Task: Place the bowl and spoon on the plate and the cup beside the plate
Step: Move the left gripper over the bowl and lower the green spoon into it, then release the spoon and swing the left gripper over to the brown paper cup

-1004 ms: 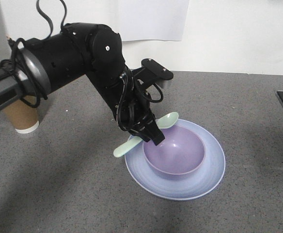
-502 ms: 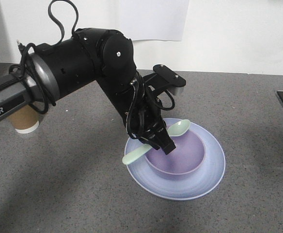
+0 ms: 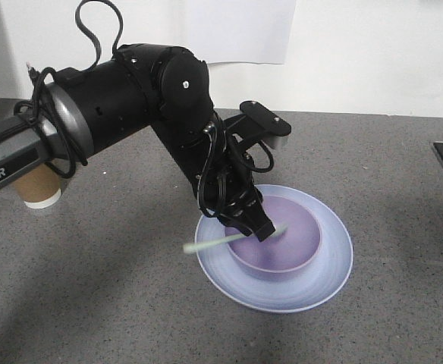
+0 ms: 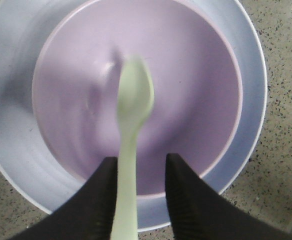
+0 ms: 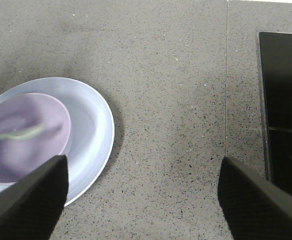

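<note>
the left arm (image 3: 123, 98) reaches in low from the side and bends steeply down at the wrist, so the left gripper (image 4: 142, 164) hangs over the rim of the lavender bowl (image 3: 286, 244), which sits in the middle of the pale blue plate (image 3: 329, 262) on the grey speckled counter (image 3: 388, 167). its fingers (image 4: 182, 200) stand apart with the mint-green spoon (image 4: 134, 100) between them, close beside one finger and clear of the other, its head out over the bowl's hollow. the spoon is smeared by blur in every view, so i cannot tell what it touches. the arm hides part of the brown paper cup (image 3: 36, 186), well apart from the plate, and the right gripper (image 5: 142, 162) shows only two dark fingertips spread wide over the counter.
</note>
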Robot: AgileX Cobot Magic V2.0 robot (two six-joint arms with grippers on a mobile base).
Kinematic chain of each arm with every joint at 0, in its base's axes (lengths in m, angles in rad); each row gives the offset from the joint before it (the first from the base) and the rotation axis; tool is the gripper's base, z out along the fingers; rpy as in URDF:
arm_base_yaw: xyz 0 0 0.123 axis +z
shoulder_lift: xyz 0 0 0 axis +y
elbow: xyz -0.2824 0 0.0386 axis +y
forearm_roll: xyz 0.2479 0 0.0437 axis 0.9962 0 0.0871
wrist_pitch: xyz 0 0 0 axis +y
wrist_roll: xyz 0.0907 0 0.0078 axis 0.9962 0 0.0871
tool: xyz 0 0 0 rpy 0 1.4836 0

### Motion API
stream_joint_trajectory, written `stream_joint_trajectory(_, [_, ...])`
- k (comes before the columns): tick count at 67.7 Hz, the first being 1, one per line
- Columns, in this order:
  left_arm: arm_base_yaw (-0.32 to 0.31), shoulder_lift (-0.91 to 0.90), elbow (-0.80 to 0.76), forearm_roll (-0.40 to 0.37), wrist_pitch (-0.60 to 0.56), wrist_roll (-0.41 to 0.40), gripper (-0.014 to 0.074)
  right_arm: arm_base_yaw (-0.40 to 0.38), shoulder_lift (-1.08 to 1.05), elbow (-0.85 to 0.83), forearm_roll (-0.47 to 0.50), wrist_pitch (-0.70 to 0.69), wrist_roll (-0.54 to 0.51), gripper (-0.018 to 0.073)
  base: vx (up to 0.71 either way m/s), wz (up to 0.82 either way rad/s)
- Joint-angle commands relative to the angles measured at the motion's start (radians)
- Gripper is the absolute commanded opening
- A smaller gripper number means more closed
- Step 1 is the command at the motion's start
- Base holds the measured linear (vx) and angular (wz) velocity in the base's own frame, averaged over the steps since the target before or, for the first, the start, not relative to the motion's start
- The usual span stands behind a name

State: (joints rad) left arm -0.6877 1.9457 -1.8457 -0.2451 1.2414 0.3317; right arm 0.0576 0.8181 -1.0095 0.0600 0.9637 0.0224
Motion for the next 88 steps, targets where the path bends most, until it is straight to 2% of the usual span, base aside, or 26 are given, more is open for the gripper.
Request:
stream_joint_trajectory(1, [-0.004, -0.049, -0.032, -0.022, 0.008, -0.002, 0.0304, -0.004, -0.002, -0.026, -0.004, -0.055, -0.008, 0.0584, 0.00, 0.00])
stream_joint_trajectory(26, [-0.004, -0.050, -0.032, -0.022, -0.020, -0.014, 0.0456, -0.004, -0.002, -0.026, -0.004, -0.054, -0.008, 0.0584, 0.00, 0.00])
stream_joint_trajectory(40, [0.008, -0.097, -0.032, -0.012, -0.077, -0.114, 0.0457, -0.004, -0.002, -0.026, -0.004, -0.054, -0.008, 0.0584, 0.00, 0.00])
stream_joint_trajectory(49, [0.043, -0.171, -0.033, 0.068, -0.105, -0.185, 0.0447, -0.004, -0.002, -0.026, -0.004, -0.054, -0.011, 0.0584, 0.00, 0.00])
stream_joint_trajectory(58, [0.117, -0.264, -0.033, 0.159, -0.112, -0.275, 0.0443, -0.004, -0.002, -0.026, -0.004, -0.055, -0.011, 0.0584, 0.00, 0.00])
stream_joint_trajectory(74, [0.330, -0.395, -0.032, 0.335, -0.112, -0.429, 0.0444, -0.004, -0.002, -0.026, -0.004, -0.056, -0.015, 0.0584, 0.00, 0.00])
stream_joint_trajectory(81, [0.418, -0.410, -0.032, 0.397, -0.094, -0.475, 0.0444, -0.004, -0.002, -0.026, -0.004, -0.056, -0.015, 0.0584, 0.00, 0.00])
stream_joint_trajectory(88, [0.487, -0.404, -0.032, 0.414, -0.062, -0.482, 0.0444, -0.004, -0.002, -0.026, -0.004, -0.057, -0.015, 0.0584, 0.00, 0.00])
